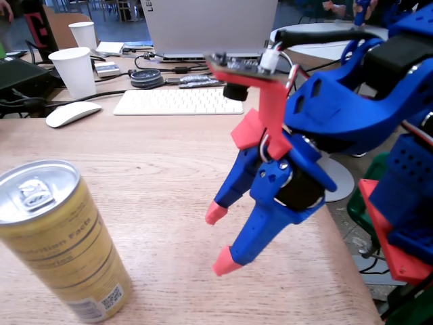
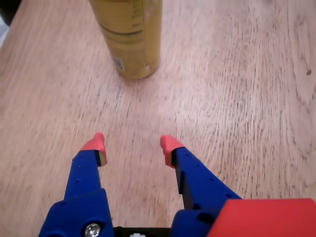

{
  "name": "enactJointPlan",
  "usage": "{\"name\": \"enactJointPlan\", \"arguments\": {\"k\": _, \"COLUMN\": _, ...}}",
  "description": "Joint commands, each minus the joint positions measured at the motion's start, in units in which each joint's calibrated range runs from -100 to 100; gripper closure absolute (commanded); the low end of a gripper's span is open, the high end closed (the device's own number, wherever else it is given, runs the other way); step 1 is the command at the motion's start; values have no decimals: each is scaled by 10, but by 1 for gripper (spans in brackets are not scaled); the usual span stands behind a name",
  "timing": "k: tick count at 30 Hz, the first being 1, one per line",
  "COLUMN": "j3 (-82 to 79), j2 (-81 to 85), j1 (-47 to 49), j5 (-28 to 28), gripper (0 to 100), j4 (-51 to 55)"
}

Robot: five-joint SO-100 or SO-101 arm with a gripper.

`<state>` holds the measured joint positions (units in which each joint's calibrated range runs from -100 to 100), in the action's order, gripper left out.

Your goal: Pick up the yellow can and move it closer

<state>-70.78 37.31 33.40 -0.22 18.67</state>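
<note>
**Pincer spread, can standing apart**

The yellow can [image 1: 57, 244] stands upright on the wooden table [image 1: 169, 176], at the lower left of the fixed view and at the top of the wrist view. The blue pincer [image 1: 220, 237] with its red tips hangs above the bare wood, jaws spread and empty, well apart from the can. Behind it sit a white keyboard [image 1: 177, 101], a mouse [image 1: 71, 113] and two paper cups [image 1: 74, 70].

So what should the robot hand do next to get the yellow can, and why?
Probably slide forward toward the yellow can, keeping the jaws apart. The gripper is open and holds nothing, and in the wrist view the can stands upright ahead of it, slightly left, with bare table between them. It has to reach around the can before closing.
</note>
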Motion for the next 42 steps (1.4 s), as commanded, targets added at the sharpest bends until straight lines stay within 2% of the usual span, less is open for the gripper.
{"name": "enactJointPlan", "arguments": {"k": 1, "j3": 11, "j2": -3, "j1": -2, "j5": 1, "gripper": 75, "j4": -122}}
{"name": "enactJointPlan", "arguments": {"k": 3, "j3": -17, "j2": -37, "j1": -2, "j5": 1, "gripper": 75, "j4": -211}}
{"name": "enactJointPlan", "arguments": {"k": 8, "j3": -69, "j2": -66, "j1": -4, "j5": 1, "gripper": 75, "j4": -321}}
{"name": "enactJointPlan", "arguments": {"k": 13, "j3": -169, "j2": -68, "j1": -4, "j5": 2, "gripper": 75, "j4": -529}}
{"name": "enactJointPlan", "arguments": {"k": 18, "j3": -179, "j2": -132, "j1": -6, "j5": 1, "gripper": 75, "j4": -642}}
{"name": "enactJointPlan", "arguments": {"k": 30, "j3": -219, "j2": -125, "j1": -6, "j5": -4, "gripper": 75, "j4": -660}}
{"name": "enactJointPlan", "arguments": {"k": 33, "j3": -217, "j2": -125, "j1": -38, "j5": 0, "gripper": 74, "j4": -660}}
{"name": "enactJointPlan", "arguments": {"k": 37, "j3": -219, "j2": -125, "j1": -43, "j5": 1, "gripper": 57, "j4": -660}}
{"name": "enactJointPlan", "arguments": {"k": 42, "j3": -218, "j2": -125, "j1": -43, "j5": 1, "gripper": 47, "j4": -660}}
